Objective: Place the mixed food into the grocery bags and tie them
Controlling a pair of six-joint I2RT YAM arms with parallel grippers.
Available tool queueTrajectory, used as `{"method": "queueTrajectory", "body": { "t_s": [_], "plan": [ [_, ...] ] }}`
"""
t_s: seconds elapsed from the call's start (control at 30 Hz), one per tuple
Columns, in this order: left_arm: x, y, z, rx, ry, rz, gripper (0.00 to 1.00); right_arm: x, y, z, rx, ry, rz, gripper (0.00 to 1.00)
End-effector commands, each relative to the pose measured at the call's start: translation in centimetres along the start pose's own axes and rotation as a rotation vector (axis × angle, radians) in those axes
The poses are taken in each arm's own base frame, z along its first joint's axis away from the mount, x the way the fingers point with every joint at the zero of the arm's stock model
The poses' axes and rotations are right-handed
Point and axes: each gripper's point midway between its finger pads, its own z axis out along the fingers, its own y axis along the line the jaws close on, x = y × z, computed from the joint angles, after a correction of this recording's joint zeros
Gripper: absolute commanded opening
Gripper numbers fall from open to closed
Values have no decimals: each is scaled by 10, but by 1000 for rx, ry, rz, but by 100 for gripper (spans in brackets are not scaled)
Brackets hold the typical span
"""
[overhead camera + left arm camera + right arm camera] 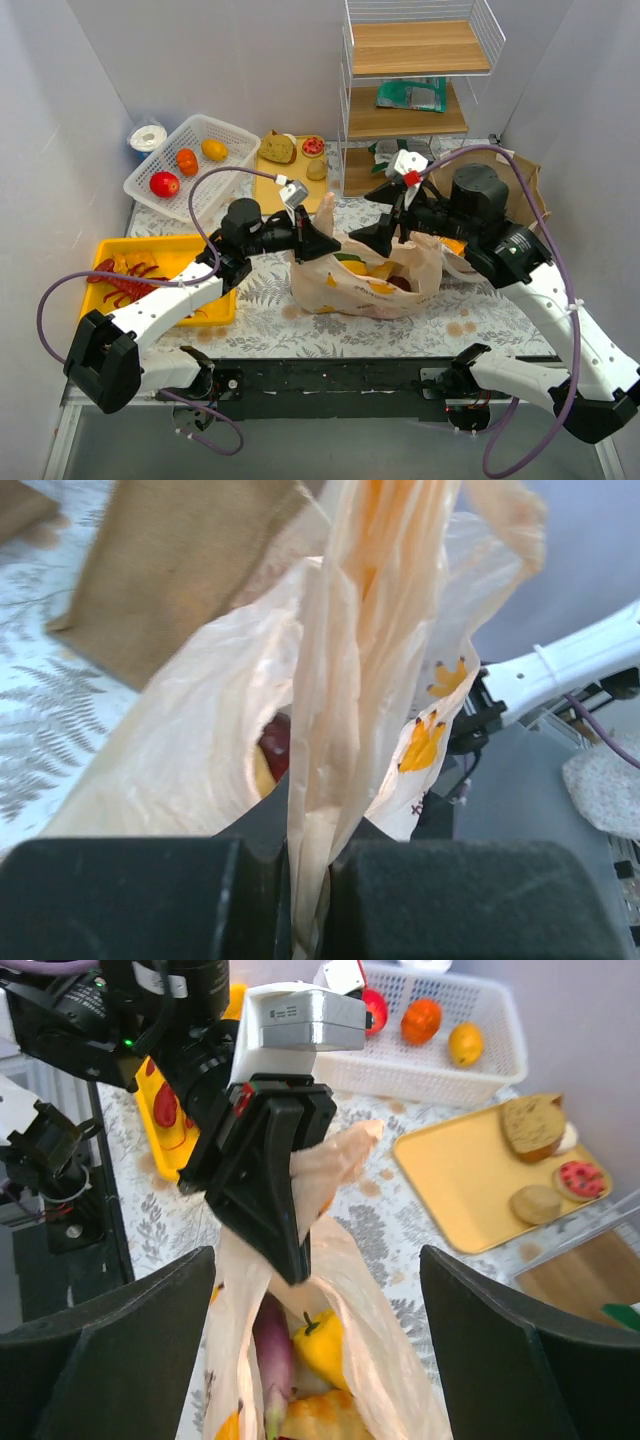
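Note:
The peach-orange plastic bag [372, 278] sits on the table between the arms. My left gripper [328, 240] is shut on its bunched left handle [312, 860] and holds it up. In the right wrist view the bag's mouth is open and shows a yellow pepper [322, 1345], a purple eggplant [272, 1355] and an orange item [318, 1415]. My right gripper [318, 1260] is open wide over the bag's mouth, facing the left gripper [268, 1190], and holds nothing. The brown paper bag [522, 180] lies behind the right arm.
A white basket [235, 135] with a tomato, an orange fruit and a lemon stands at the back left. A yellow tray [275, 185] holds bread pieces. Another yellow tray [185, 250] with a red lobster lies near left. A wire shelf [410, 95] with green packets stands at the back.

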Motion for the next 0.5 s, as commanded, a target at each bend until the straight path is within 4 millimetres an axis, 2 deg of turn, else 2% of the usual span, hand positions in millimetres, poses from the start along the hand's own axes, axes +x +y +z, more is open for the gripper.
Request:
{"method": "queueTrajectory", "body": {
  "t_s": [0.0,0.17,0.23,0.27,0.3,0.37,0.47],
  "plan": [
    [-10,10,-35,26,58,19,0,-26,-8,-15,21,-58,-128,90],
    [4,15,-46,71,119,34,0,-10,-26,-9,1,10,-133,92],
    [5,18,-48,58,122,41,0,-4,-34,-13,-7,21,-154,92],
    [3,21,-49,41,119,48,0,-3,-27,-14,-66,7,-151,92],
    [4,25,-50,17,118,43,0,-3,-33,-19,-59,-1,-145,92],
    [-1,35,-54,-46,99,62,0,-5,-27,-23,-111,-32,-133,92],
    [-2,46,-64,-118,90,55,0,-6,-32,-30,-118,-57,-91,92]
  ]
}}
